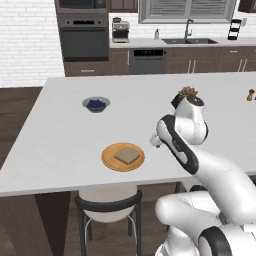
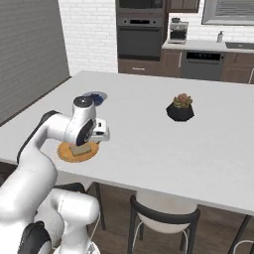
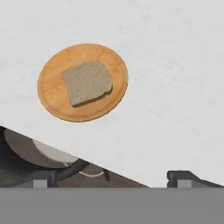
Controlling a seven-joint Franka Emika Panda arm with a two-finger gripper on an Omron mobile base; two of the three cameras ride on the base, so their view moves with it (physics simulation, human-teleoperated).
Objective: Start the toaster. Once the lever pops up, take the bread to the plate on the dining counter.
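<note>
Hand view: bread (image 3: pixel 86 82) flat on plate (image 3: pixel 57 98); tool (image 3: pixel 113 180) open, apart.

left base view: behind-left of arm, facing forward and down over the table (image 1: pixel 60 145).
right base view: behind-right, same table.
hand view: close above.
shared: plate (image 1: pixel 123 157) with bread (image 1: pixel 127 155).

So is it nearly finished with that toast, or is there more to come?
Looks finished: the bread lies flat on the plate, which sits on the dining counter. Nothing is in hand; the claw is open, with its tips off to one side of the plate. As far as the views show, nothing is left.
</note>
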